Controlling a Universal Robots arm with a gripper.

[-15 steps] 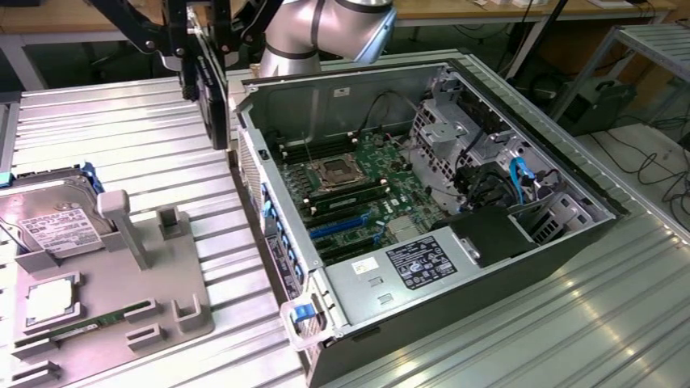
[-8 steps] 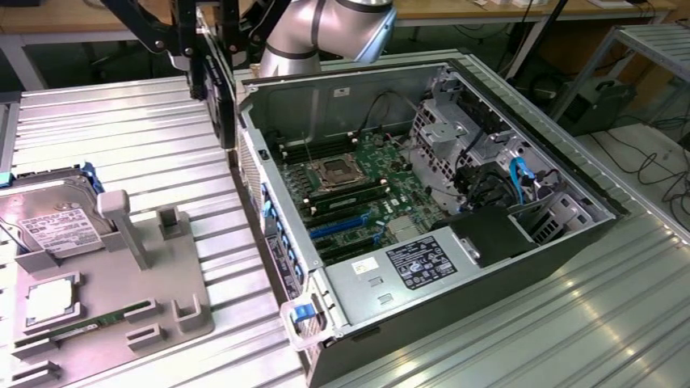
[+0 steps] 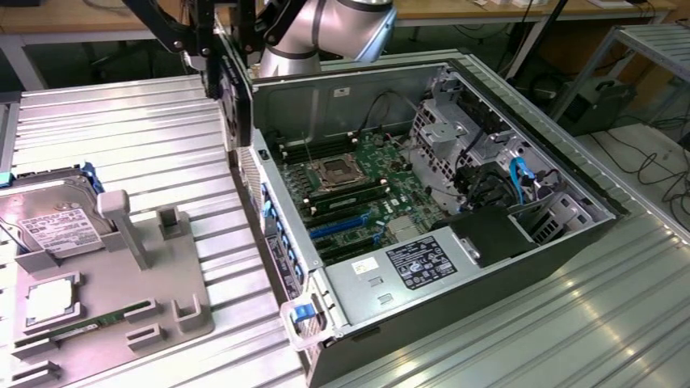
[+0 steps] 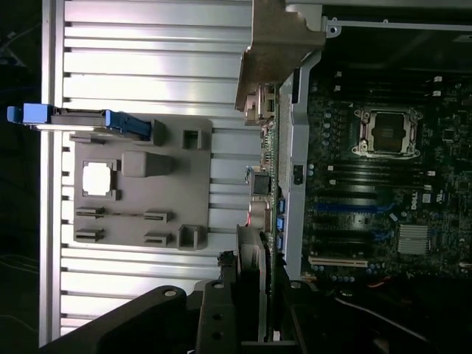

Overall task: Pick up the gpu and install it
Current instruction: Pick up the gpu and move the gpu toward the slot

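The gpu (image 3: 225, 90) hangs edge-down from my gripper (image 3: 212, 58), just above the rear wall of the open computer case (image 3: 474, 267), at the exterior view's upper left. In the wrist view the gpu (image 4: 259, 243) is seen edge-on, its silver end bracket (image 4: 279, 44) at the far end. It runs along the case's rear wall beside the motherboard (image 4: 383, 192). My gripper (image 4: 258, 324) is shut on the card's near end. The blue expansion slots (image 3: 345, 227) lie bare on the motherboard (image 3: 361, 182), lower than the card and toward the exterior view's right.
A grey fixture tray (image 3: 161, 283) lies on the slatted table at the exterior view's left, carrying a silver hard drive (image 3: 52, 230), a CPU (image 3: 50, 299) and a RAM stick (image 3: 95, 326). The case holds a drive cage (image 3: 453, 129), cables and a power supply (image 3: 421, 263).
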